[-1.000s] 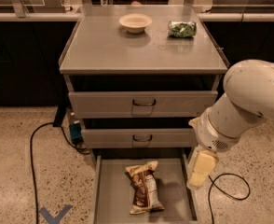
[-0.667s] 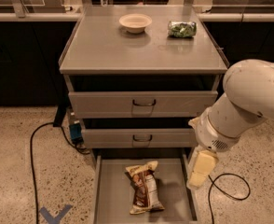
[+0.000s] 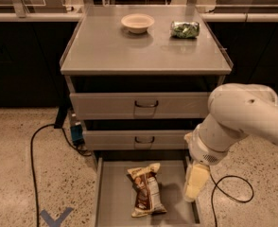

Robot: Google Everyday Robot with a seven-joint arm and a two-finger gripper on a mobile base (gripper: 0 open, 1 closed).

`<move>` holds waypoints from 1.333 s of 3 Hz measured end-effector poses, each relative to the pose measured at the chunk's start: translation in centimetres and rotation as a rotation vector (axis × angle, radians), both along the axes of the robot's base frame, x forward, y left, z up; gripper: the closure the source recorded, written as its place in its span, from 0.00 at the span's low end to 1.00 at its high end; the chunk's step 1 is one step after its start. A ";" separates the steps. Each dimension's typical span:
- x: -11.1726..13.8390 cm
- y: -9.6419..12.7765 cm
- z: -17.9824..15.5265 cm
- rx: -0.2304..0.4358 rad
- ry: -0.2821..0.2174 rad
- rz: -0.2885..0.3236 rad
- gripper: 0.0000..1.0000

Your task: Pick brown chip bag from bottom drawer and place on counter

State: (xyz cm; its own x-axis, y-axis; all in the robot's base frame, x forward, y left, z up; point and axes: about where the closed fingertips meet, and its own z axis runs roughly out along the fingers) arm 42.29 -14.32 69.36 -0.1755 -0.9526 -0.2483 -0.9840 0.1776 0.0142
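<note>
The brown chip bag (image 3: 146, 189) lies flat on the floor of the open bottom drawer (image 3: 111, 193), its tan-gold end toward the cabinet. The drawer is pulled out at the foot of the three-drawer cabinet. My gripper (image 3: 195, 181) hangs from the white arm (image 3: 238, 122) and points down over the drawer's right edge, to the right of the bag and apart from it. It holds nothing that I can see. The grey counter (image 3: 143, 51) is the cabinet's top, above the two shut drawer fronts.
On the counter stand a pale bowl (image 3: 137, 22) and a green and silver can on its side. A black cable (image 3: 35, 145) runs over the speckled floor at the left, another loops at the right (image 3: 233, 193). Dark cabinets line the back.
The arm and gripper have moved slightly down and to the left, closer to the drawer's right edge. The bag has not moved.
</note>
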 end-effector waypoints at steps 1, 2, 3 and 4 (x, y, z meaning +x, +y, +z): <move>0.6 0.9 -5.0 -0.033 -0.005 0.029 0.00; 1.6 -0.4 -12.7 -0.078 -0.043 -0.023 0.00; 1.7 -0.4 -13.4 -0.073 -0.036 -0.026 0.00; 0.9 -0.3 -15.3 -0.059 -0.028 -0.030 0.00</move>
State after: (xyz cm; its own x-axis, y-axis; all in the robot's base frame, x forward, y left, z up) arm 43.21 -14.59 54.02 -0.1981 -0.9601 -0.1973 -0.9781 0.2068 -0.0243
